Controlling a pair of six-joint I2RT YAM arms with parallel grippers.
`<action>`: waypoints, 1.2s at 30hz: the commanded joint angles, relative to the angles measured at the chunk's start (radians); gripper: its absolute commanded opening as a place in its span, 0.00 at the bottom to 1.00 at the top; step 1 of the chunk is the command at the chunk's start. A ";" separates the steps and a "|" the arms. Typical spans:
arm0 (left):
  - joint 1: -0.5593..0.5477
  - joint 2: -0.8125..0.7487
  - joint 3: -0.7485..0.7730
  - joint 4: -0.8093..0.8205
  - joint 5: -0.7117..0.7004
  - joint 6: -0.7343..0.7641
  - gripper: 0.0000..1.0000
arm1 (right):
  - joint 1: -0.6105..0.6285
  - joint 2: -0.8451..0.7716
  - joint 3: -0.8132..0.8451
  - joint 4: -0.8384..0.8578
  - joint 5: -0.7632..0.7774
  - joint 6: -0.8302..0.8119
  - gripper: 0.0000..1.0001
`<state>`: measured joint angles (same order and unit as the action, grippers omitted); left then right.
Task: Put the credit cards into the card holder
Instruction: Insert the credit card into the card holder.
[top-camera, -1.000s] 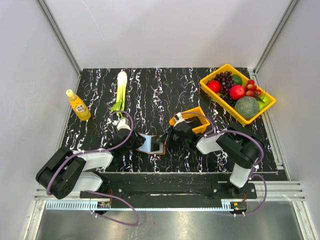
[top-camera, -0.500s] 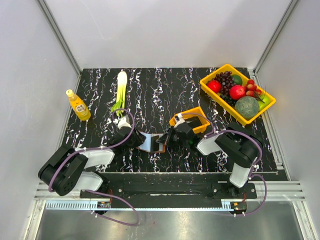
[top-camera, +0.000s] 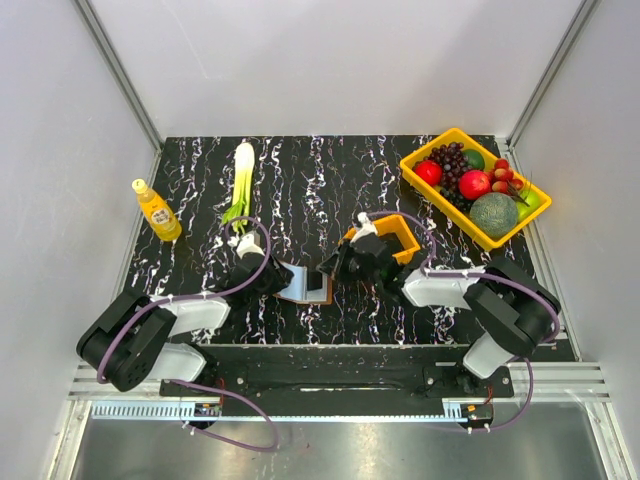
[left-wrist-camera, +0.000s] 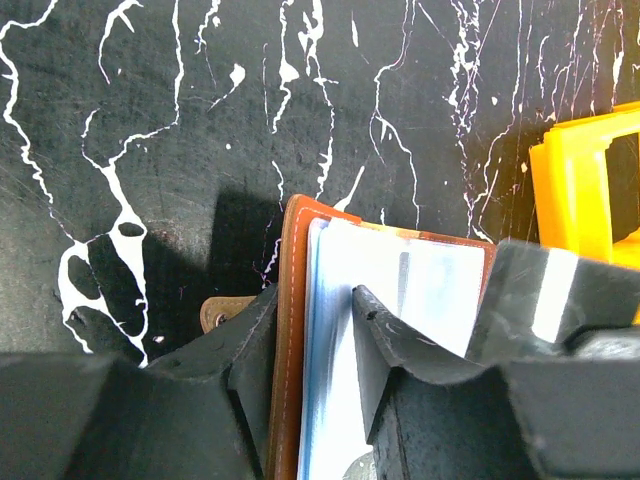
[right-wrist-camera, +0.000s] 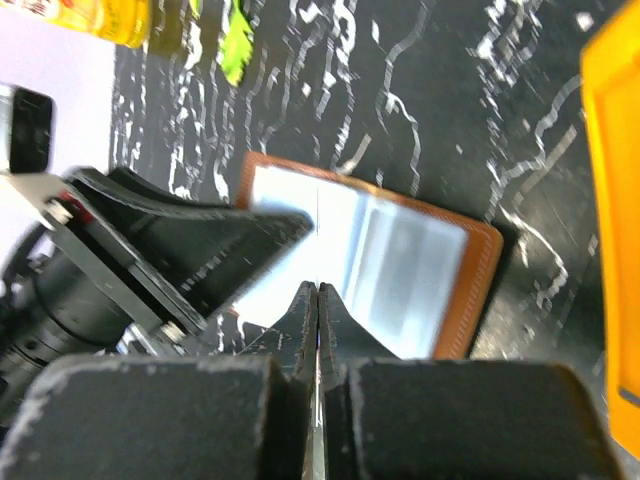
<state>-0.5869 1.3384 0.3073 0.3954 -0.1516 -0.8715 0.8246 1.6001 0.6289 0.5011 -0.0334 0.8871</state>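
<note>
The brown card holder (top-camera: 318, 291) stands open in an L on the black table, one flap upright. My left gripper (top-camera: 279, 277) straddles that flap (left-wrist-camera: 290, 340). Its left finger (left-wrist-camera: 245, 350) lies against the leather, and its right finger (left-wrist-camera: 385, 335) sits at the pale blue inner face. Whether it still presses there is unclear. Pale blue lining shows in the pockets. My right gripper (top-camera: 334, 268) hangs over the open holder (right-wrist-camera: 470, 290), shut (right-wrist-camera: 318, 288) on a thin credit card (right-wrist-camera: 318, 225) seen edge-on.
A small orange bin (top-camera: 397, 236) stands just right of the holder, close to the right wrist. At the back right sits a yellow tray (top-camera: 428, 147) of fruit. A leek (top-camera: 242, 175) and a yellow bottle (top-camera: 156, 210) lie to the left.
The right arm has reached forward and its gripper has shifted slightly right, over the holder. The left jaws have eased a little around the flap.
</note>
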 joint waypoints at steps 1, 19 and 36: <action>-0.011 0.054 -0.020 -0.181 -0.037 0.026 0.39 | 0.005 0.016 0.110 -0.092 0.036 -0.060 0.00; -0.010 -0.186 0.093 -0.524 -0.179 0.043 0.66 | 0.021 0.187 0.199 -0.143 0.010 -0.008 0.00; -0.013 -0.402 0.191 -0.509 -0.015 0.227 0.54 | 0.061 0.147 0.267 -0.243 0.084 -0.068 0.00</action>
<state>-0.5991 1.0214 0.4839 -0.2409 -0.3103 -0.7120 0.8700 1.7828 0.8658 0.2878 0.0021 0.8486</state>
